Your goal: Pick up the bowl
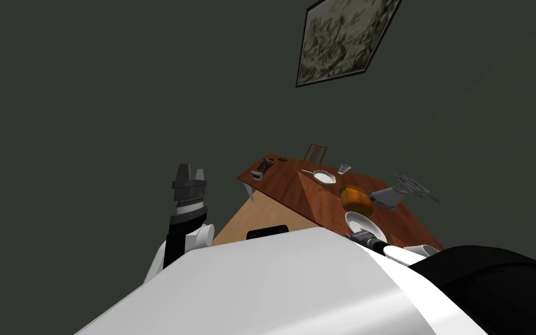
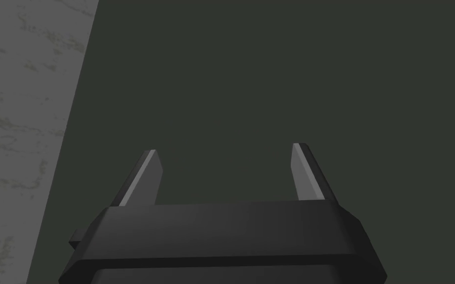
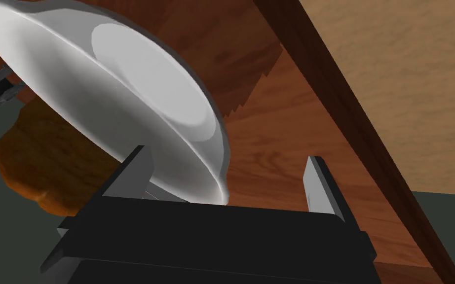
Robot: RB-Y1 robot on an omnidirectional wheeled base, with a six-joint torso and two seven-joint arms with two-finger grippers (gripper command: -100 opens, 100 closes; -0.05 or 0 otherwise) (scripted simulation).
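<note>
**Right pincer (image 3: 227,154) open at the bowl (image 3: 137,88)**

The white bowl sits on the wooden bench (image 3: 281,148) near its edge. Its rim reaches between the right pincer's 2 spread fingers, ungripped. The left pincer (image 2: 224,148), raised aside, gapes wide, holding nothing.
</note>
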